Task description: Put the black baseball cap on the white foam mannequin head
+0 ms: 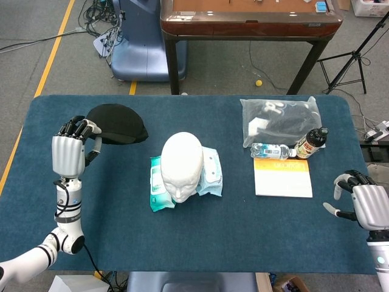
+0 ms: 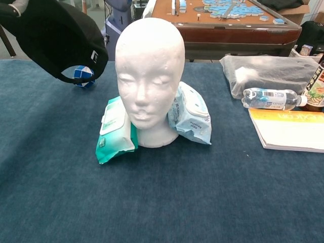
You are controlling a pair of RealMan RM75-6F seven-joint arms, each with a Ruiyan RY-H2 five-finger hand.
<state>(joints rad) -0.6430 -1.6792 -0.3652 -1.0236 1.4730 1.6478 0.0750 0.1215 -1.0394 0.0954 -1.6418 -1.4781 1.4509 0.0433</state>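
Note:
The white foam mannequin head point(image 1: 182, 163) point(image 2: 149, 76) stands upright at the table's middle, propped between two wipes packs. My left hand point(image 1: 68, 152) holds the black baseball cap point(image 1: 117, 123) point(image 2: 61, 40) by its brim, lifted clear of the table, up and to the left of the mannequin head. In the chest view the cap hangs at the top left, its open back strap facing the head, a short gap apart. My right hand point(image 1: 363, 204) hovers at the table's right edge, fingers apart and holding nothing.
A green wipes pack point(image 2: 115, 130) and a blue wipes pack point(image 2: 191, 120) flank the head. A blue-white cube point(image 2: 82, 74) lies below the cap. At the right lie a plastic bag point(image 1: 279, 120), water bottle point(image 1: 272, 150), dark bottle point(image 1: 312, 143) and orange-white booklet point(image 1: 282, 176).

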